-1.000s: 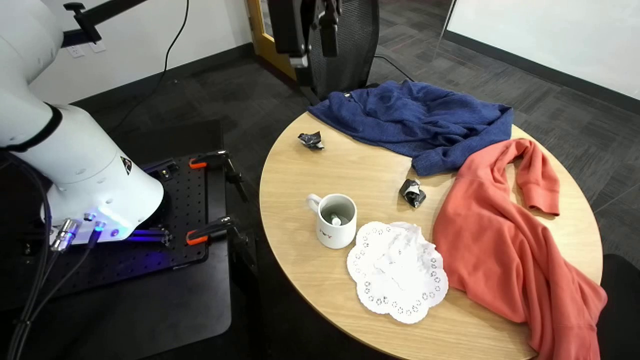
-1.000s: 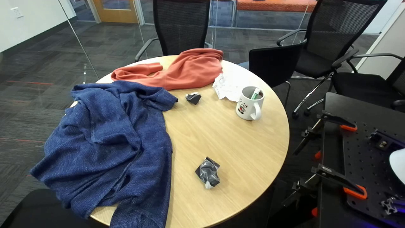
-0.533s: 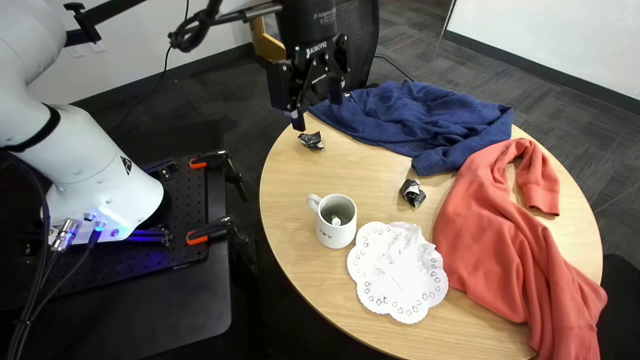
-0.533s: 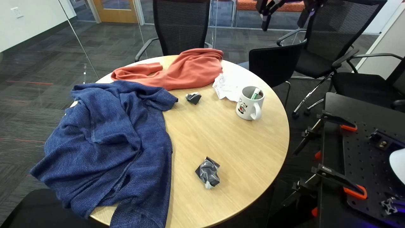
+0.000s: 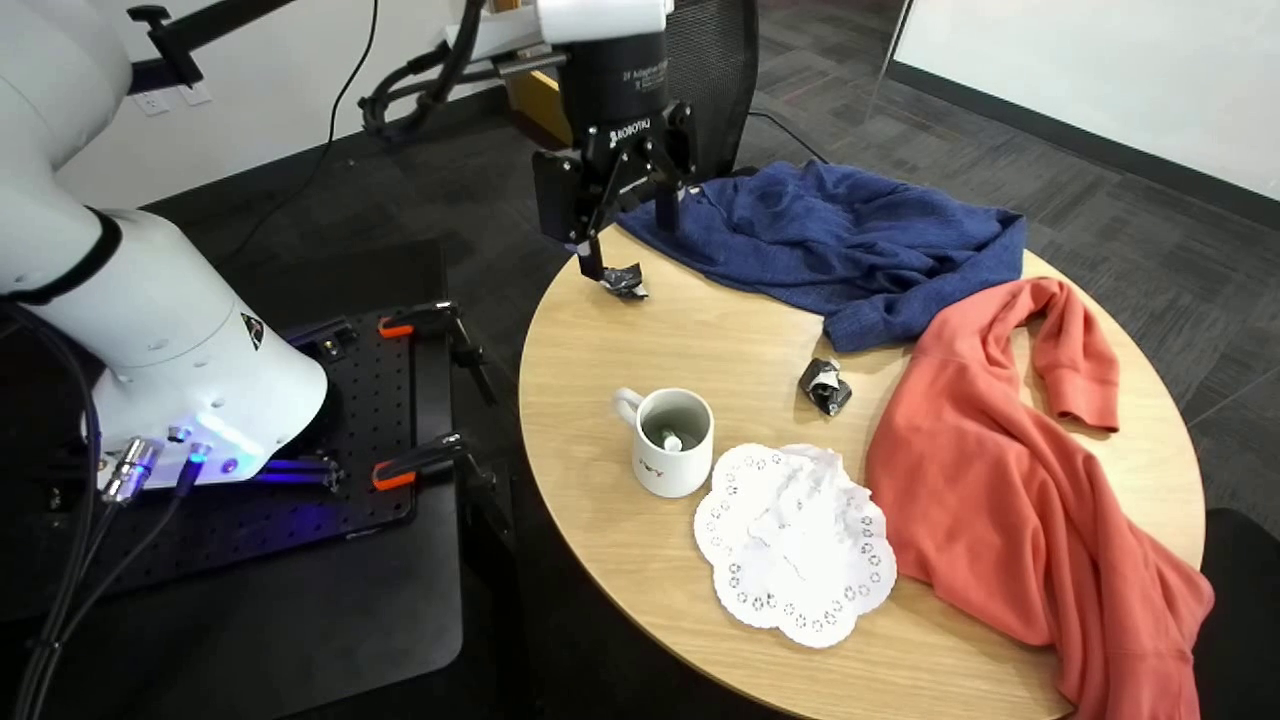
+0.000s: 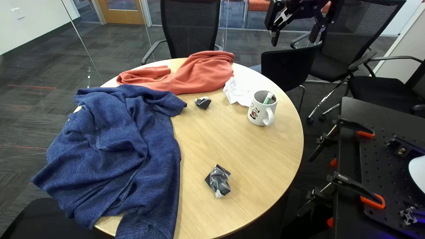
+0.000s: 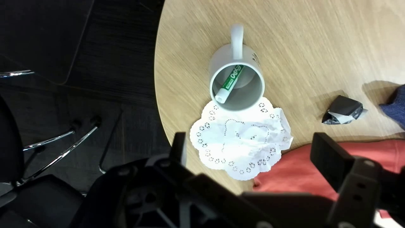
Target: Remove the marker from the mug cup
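The white mug (image 5: 665, 478) stands upright on the round table. It also shows in an exterior view (image 6: 257, 113) and in the wrist view (image 7: 221, 60), its handle toward the top there. The marker, white with a green label, leans inside the mug. It shows in the wrist view (image 7: 231, 83) with one end at the rim, and in both exterior views (image 5: 672, 441) (image 6: 268, 98). Its lower end is hidden by the mug in the exterior views. My gripper (image 5: 630, 238) is open and empty, high above the table and apart from the mug. Its fingers also show in the wrist view (image 7: 248, 139).
A white lacy doily (image 7: 240, 142) lies beside the mug. Two dark crumpled wrappers (image 5: 825, 386) (image 6: 219, 181) lie on the table (image 5: 700, 330). A blue cloth (image 5: 840, 240) and an orange-red garment (image 5: 1010, 480) cover the far side. Chairs surround the table.
My gripper has come down from the top of both exterior views, mostly in the earlier half second and slightly since. It stays open. The mug and marker have not moved.
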Robot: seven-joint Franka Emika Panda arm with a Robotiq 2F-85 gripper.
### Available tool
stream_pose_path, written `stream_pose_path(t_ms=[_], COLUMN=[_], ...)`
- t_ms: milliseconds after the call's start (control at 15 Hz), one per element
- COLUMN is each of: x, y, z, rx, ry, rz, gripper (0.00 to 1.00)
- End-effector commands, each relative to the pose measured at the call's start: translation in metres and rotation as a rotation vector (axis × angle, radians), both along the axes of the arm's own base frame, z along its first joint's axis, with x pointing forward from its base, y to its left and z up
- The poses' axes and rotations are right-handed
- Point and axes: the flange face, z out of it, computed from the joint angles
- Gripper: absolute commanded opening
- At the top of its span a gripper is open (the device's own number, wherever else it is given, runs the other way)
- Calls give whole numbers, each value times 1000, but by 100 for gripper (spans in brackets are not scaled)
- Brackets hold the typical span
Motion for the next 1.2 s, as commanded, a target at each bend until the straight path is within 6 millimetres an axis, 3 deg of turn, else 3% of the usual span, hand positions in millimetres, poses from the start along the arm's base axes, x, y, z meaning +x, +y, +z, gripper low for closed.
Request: stream_pose_path(t_ms=[0, 400, 1133], x=[3, 14, 22], y=[-1, 2, -19], z=[-2, -36, -128], rx=[25, 66, -28], ry=[-7, -35, -99], rz=[-25, -233, -559], gripper=[100, 100, 100])
